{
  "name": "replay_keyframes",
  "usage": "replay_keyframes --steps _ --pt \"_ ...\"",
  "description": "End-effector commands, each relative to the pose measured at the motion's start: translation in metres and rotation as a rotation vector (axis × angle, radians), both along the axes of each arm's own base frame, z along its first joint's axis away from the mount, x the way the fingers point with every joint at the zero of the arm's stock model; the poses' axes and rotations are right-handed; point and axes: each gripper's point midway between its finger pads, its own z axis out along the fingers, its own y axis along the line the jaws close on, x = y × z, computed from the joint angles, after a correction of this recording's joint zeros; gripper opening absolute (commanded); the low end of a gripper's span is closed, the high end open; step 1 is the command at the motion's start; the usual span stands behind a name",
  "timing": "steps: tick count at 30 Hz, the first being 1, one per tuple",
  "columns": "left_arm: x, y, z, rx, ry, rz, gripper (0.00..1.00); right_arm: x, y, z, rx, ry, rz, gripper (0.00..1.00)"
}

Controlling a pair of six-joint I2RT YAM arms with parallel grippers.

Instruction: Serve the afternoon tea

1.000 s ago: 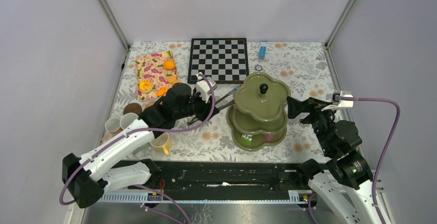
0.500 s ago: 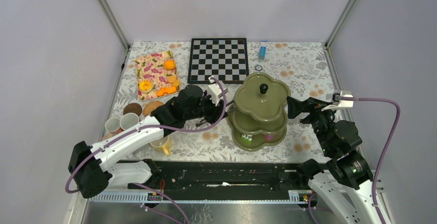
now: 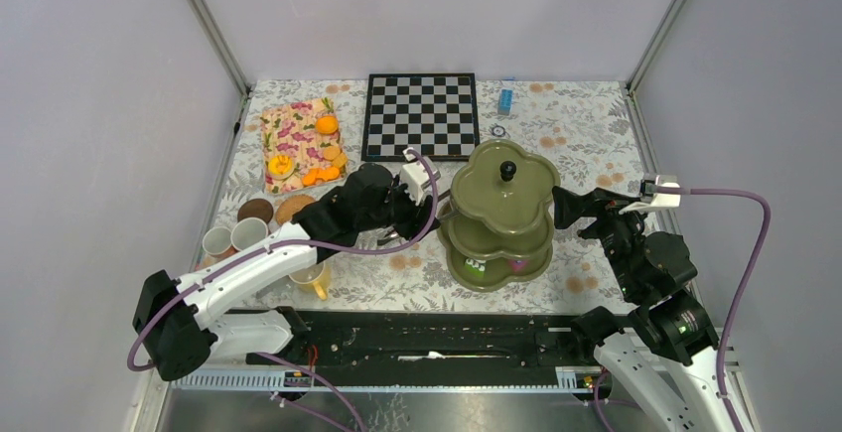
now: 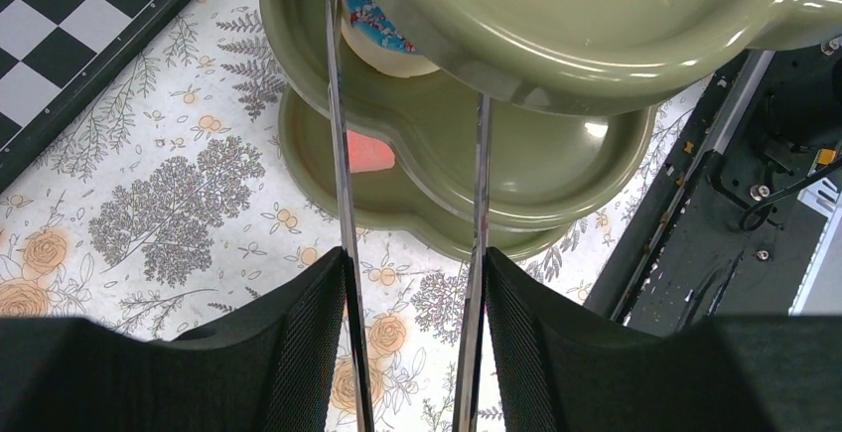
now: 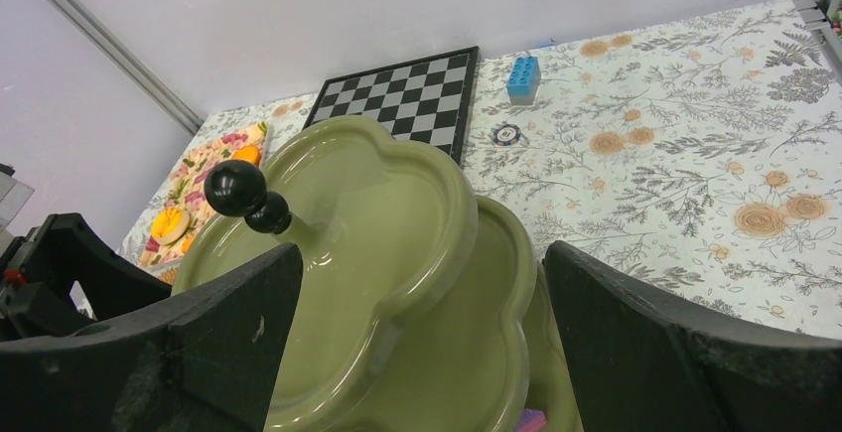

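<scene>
The olive-green three-tier stand with a black knob stands in the middle of the table. My left gripper holds metal tongs, whose two blades reach under the top tier. A cream sweet with blue and red sprinkles lies on the middle tier beside the left blade's tip. An orange-red sweet lies on the bottom tier. My right gripper hangs open just right of the stand, with nothing between its fingers. Mugs and brown coasters sit at the left.
A floral tray with orange biscuits lies at the back left, next to the chessboard. A blue brick and a small disc lie behind the stand. A yellow mug stands under my left arm.
My left arm has swung right, bringing the tongs in under the stand's top tier. The tongs' blades now stand apart. The right arm has not moved.
</scene>
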Motion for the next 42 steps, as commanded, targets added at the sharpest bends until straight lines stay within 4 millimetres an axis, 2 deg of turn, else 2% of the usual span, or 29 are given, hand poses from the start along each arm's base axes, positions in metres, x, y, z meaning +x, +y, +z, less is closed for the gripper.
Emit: replay_keyframes --steps 1,5,20,31,36,40,42 --pt "0.005 -0.001 0.035 -0.065 -0.096 0.002 0.54 0.001 0.002 0.009 0.026 -0.033 0.003 0.98" --pt "0.001 0.001 0.044 -0.094 -0.115 -0.007 0.55 0.001 0.002 0.008 0.030 -0.031 0.004 0.98" --pt "0.005 0.003 0.041 -0.070 -0.114 0.011 0.58 0.001 0.003 0.007 0.031 -0.025 0.009 0.98" --pt "0.016 0.034 0.049 -0.057 -0.162 0.117 0.55 0.002 0.004 0.004 0.031 -0.020 0.012 0.98" --pt "0.034 0.057 0.044 -0.013 -0.184 0.242 0.54 0.002 0.004 0.005 0.030 -0.022 0.010 0.98" --pt "0.071 0.098 0.040 0.064 -0.212 0.513 0.54 0.002 0.004 0.004 0.030 -0.018 0.011 0.98" --pt "0.091 0.127 0.042 0.108 -0.217 0.686 0.52 0.003 0.005 0.003 0.029 -0.017 0.013 0.98"
